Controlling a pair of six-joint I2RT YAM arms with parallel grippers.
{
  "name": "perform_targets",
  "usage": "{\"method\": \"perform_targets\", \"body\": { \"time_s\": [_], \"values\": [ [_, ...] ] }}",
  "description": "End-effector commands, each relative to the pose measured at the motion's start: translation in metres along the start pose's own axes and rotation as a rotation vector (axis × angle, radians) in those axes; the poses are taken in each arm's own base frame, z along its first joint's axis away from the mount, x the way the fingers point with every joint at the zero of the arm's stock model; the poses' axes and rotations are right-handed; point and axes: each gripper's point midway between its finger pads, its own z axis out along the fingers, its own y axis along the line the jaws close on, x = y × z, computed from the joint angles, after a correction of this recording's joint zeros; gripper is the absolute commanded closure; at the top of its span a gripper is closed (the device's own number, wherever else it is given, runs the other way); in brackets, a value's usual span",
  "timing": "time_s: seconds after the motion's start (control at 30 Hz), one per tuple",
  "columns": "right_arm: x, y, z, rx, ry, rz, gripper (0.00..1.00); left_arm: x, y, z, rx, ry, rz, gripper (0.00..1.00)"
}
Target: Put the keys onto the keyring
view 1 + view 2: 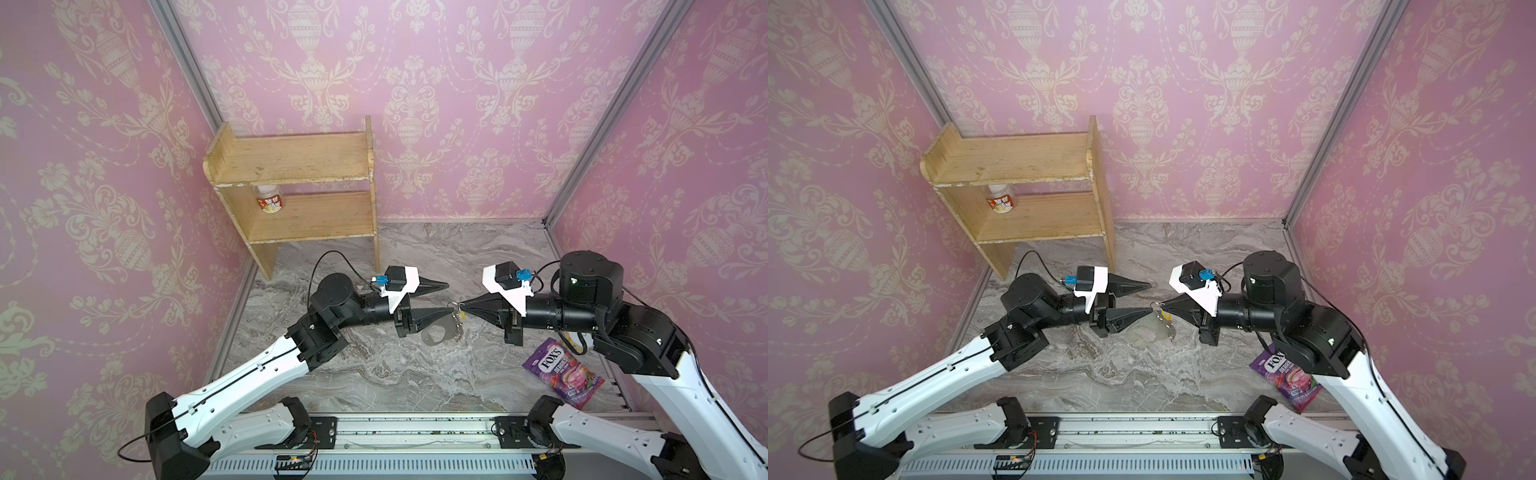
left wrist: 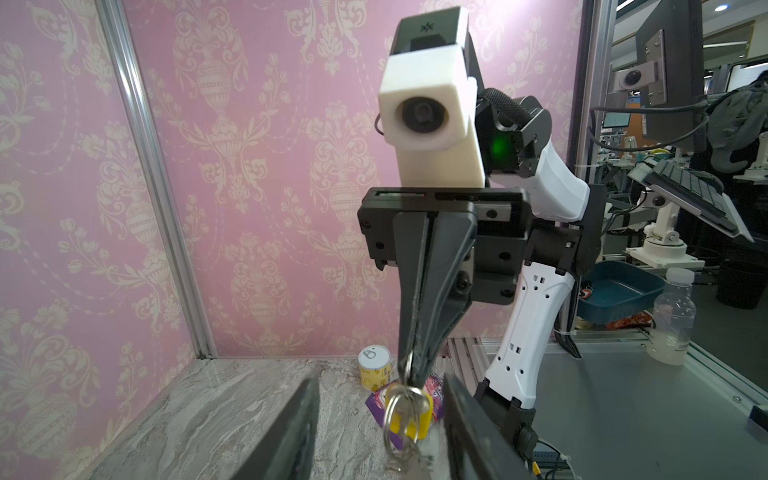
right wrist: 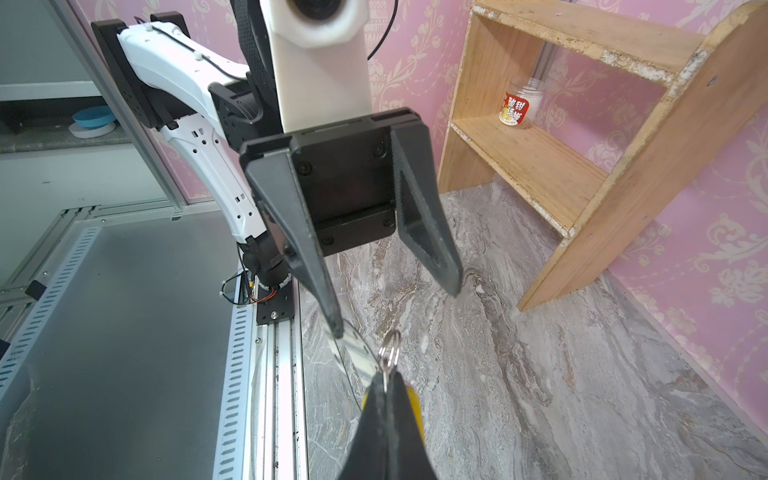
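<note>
Above the marble tabletop [image 1: 374, 374], the shut right gripper [image 1: 460, 308] is pinching a silver ring [image 3: 383, 352] so the yellow-tagged silver key [image 2: 409, 417] and flat grey keyring plate [image 1: 448, 326] are dangling, seemingly linked, while the left gripper [image 1: 450, 297] is gaping empty.

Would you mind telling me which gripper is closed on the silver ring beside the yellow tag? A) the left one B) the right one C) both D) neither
B: the right gripper has its fingers shut on the silver ring by the yellow tag, while the left gripper stands open.
</note>
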Motion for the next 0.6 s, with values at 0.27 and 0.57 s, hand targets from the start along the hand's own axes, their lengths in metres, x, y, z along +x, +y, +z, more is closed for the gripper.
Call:
{"method": "perform_targets", "body": {
  "time_s": [0.27,0.57],
  "values": [
    [-0.014,0.008,-0.012,-0.021,-0.035,-0.065,1.0,0.013,-0.012,0.008,0.112,0.136,-0.054,0.57],
    [-0.015,0.011,-0.014,-0.035,-0.04,-0.071,1.0,0.017,-0.01,0.012,0.124,0.165,-0.059,0.72]
  ]
}}
